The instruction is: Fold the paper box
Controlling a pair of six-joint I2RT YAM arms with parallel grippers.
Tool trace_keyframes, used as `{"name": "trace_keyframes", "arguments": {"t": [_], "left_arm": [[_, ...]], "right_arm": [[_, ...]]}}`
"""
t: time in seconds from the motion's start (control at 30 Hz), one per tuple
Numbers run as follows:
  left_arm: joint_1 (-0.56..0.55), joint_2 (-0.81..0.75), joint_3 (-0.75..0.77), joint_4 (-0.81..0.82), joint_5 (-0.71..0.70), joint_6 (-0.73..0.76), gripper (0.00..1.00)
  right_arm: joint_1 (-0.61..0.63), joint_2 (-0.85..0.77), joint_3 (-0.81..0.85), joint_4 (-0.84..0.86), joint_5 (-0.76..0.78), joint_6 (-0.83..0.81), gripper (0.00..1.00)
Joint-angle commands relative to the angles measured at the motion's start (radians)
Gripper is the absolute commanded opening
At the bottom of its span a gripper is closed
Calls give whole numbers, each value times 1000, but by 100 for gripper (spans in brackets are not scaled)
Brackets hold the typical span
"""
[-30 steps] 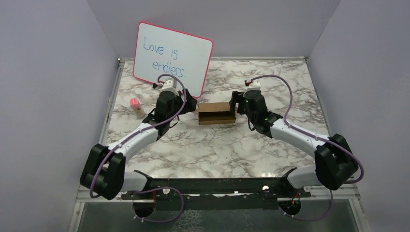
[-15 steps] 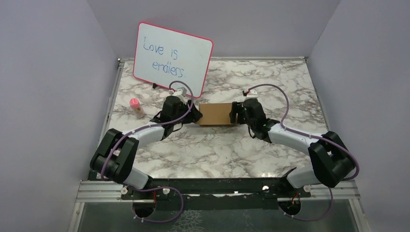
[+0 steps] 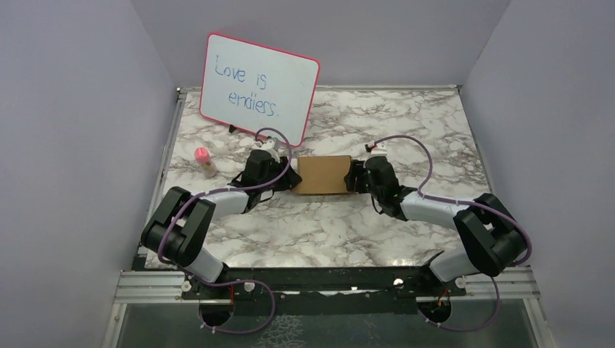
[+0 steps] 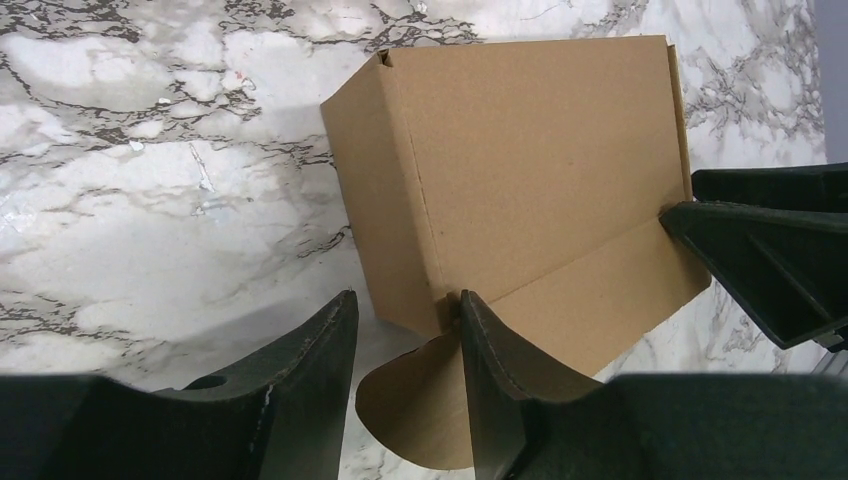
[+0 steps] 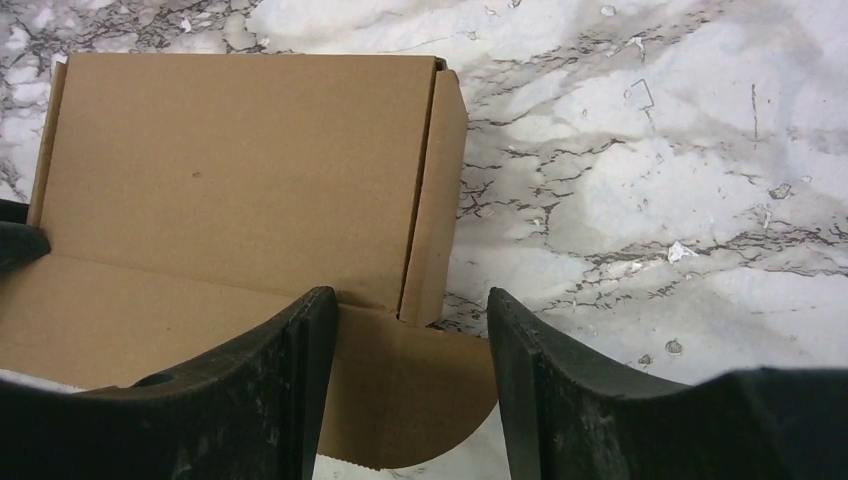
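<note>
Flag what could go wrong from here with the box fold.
1. The left tab and right tab stick out of the paper box untucked. A push inward may crease them instead of seating them.
2. The left jaws and right jaws stand open at either end, gripping nothing. An uneven push could slide or twist the box on the marble table.
</note>
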Motion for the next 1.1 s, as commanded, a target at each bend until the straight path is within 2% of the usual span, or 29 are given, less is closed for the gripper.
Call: {"name": "trace_keyframes", "arguments": {"t": [0.0, 0.13, 0.23, 0.57, 0.7, 0.77, 0.93, 1.07], "left_arm": [[3, -1, -64, 7, -29, 14, 43], [3, -33, -98, 29, -52, 2, 47], [5, -82, -101, 30, -66, -5, 53], [30, -317, -116, -23, -163, -16, 85], [38, -364, -116, -50, -150, -29, 89], [40, -362, -121, -47, -152, -42, 91], [66, -251, -64, -3, -106, -67, 93], [76, -104, 42, -1, -27, -52, 92]], "right_arm": [[-3, 25, -51, 22, -31, 21, 60], [-3, 24, -66, 38, -52, 29, 59], [-3, -18, -56, 30, -74, 10, 58], [-3, -136, 24, -84, -152, -91, 71], [-3, -167, 37, -94, -167, -155, 71], [-3, -168, 51, -84, -193, -169, 73], [0, -99, 140, -85, -395, -242, 69], [15, -65, 175, -96, -424, -321, 68]]}}
